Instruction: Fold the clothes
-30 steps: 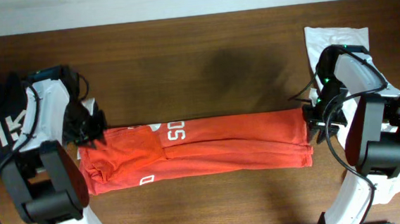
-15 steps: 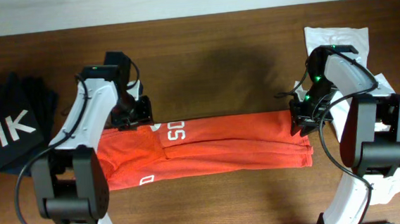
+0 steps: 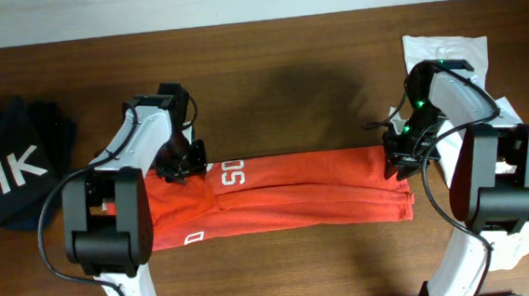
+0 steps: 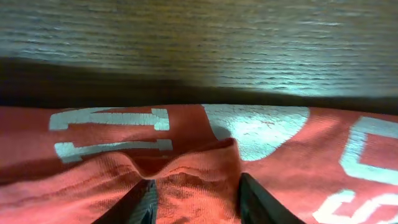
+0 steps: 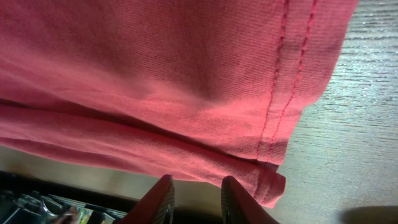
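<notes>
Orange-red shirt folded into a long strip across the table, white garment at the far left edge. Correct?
No: the overhead view shows the garment at the far left edge is black with white lettering. The orange-red shirt does lie as a long strip across the table.

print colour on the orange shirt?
White print on the orange-red T-shirt; left wrist view shows it best.
</notes>
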